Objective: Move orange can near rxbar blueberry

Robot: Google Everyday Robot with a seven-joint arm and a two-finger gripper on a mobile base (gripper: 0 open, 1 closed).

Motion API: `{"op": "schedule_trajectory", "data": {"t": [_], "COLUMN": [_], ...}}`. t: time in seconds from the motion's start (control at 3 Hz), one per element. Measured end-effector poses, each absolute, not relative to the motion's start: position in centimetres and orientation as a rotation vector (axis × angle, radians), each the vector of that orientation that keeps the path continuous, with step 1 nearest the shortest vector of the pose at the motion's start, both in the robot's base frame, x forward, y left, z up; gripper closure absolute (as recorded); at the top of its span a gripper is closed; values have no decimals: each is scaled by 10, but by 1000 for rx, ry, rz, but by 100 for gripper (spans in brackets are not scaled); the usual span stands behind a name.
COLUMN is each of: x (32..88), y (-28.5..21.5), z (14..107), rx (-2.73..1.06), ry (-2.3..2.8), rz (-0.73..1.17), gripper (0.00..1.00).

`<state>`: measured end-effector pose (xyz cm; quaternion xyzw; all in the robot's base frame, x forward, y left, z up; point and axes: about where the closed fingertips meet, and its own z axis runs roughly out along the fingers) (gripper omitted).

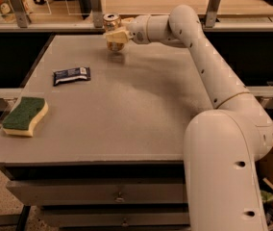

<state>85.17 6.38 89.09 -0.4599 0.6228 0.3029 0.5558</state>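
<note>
The orange can stands upright at the far edge of the grey table, its silver top showing. My gripper reaches in from the right and is shut on the can's body, with a pale finger across its front. The rxbar blueberry, a flat dark navy bar with white lettering, lies on the table's left side, well to the front left of the can and gripper.
A green-and-yellow sponge lies near the table's front left corner. A rail with metal posts runs along the back edge. My white arm spans the table's right side. Drawers sit below the table front.
</note>
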Motion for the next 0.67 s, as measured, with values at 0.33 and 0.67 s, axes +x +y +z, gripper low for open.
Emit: {"op": "schedule_trajectory", "data": {"t": [0.33, 0.67], "x": [828, 797], "y": [70, 83], "z": [913, 921], "rx": [-1124, -1177], "ry": [1424, 1404], "rz": [759, 825], "gripper": [100, 100]}}
